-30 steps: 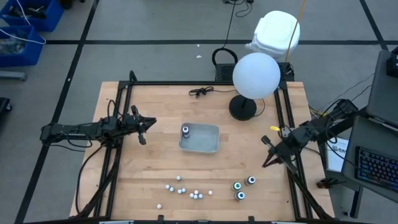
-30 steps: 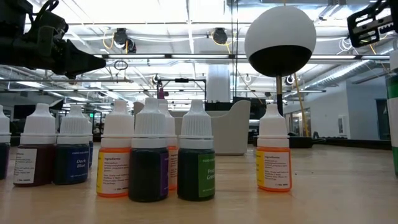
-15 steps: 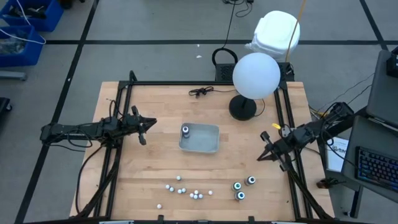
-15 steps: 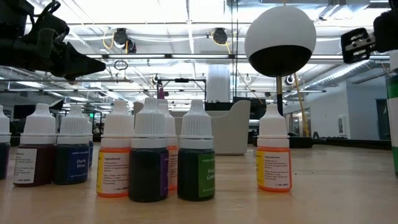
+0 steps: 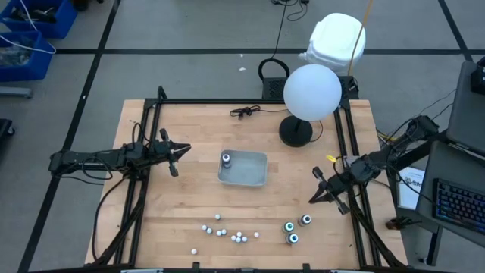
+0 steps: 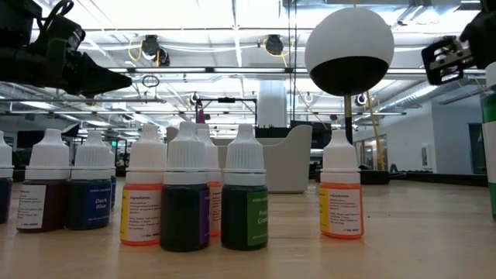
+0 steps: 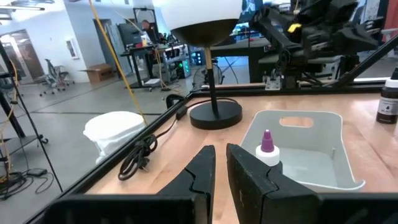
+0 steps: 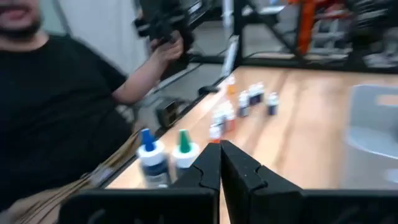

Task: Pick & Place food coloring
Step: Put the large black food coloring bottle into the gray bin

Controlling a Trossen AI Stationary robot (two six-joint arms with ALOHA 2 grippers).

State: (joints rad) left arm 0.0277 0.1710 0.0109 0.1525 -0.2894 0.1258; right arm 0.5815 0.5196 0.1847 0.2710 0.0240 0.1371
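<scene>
One purple-tipped food coloring bottle (image 5: 226, 159) (image 7: 267, 148) stands in the grey tray (image 5: 250, 173). Three dark bottles with pale or teal tops (image 5: 295, 228) stand near the table's near right part; two show in the right wrist view (image 8: 165, 152). Several tiny white-capped bottles (image 5: 226, 230) (image 6: 186, 198) (image 8: 239, 106) stand in a loose cluster near the near edge. My right gripper (image 5: 313, 197) (image 8: 220, 163) is shut and hangs above the table, just on the far side of the three dark bottles. My left gripper (image 5: 176, 157) (image 7: 221, 168) is slightly open, left of the tray.
A lamp with a white globe (image 5: 311, 92) stands on a black base (image 5: 296, 132) at the far right part. A black cable (image 5: 244, 112) lies near the far edge. A person in a black shirt (image 8: 56, 106) stands beyond the near edge. Bare wood lies between tray and bottles.
My right gripper has moved a little toward the table's left and down, closer to the three dark bottles, and has stayed shut. The bottles and the tray have kept their places.
</scene>
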